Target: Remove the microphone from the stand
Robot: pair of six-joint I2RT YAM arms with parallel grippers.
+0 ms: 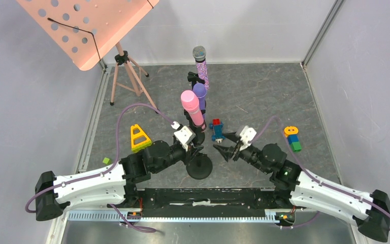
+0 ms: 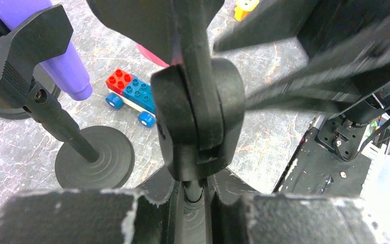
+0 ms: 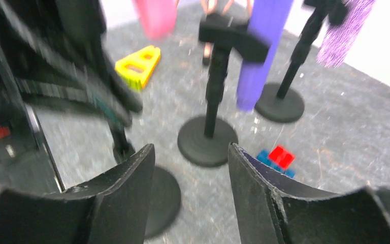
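Note:
A pink microphone (image 1: 192,108) stands tilted in the clip of the nearest black stand (image 1: 199,166). My left gripper (image 1: 195,147) is shut on that stand's thin pole (image 2: 201,189), just under the clip joint (image 2: 198,117); a sliver of the pink microphone (image 2: 152,55) shows behind it. My right gripper (image 1: 222,142) is open and holds nothing, a little to the right of the stand. In the right wrist view its fingertips (image 3: 190,150) frame another stand's base, with the pink microphone (image 3: 155,18) at the top and the nearest stand's base (image 3: 162,198) at lower left, both blurred.
A purple microphone (image 1: 199,96) sits in a second stand (image 3: 208,140) and a glittery one (image 1: 201,66) in a third stand (image 3: 279,104) behind. A red-blue brick car (image 1: 216,128), a yellow triangle (image 1: 139,137), stacked bricks (image 1: 292,137) and a pink music stand (image 1: 89,25) are around.

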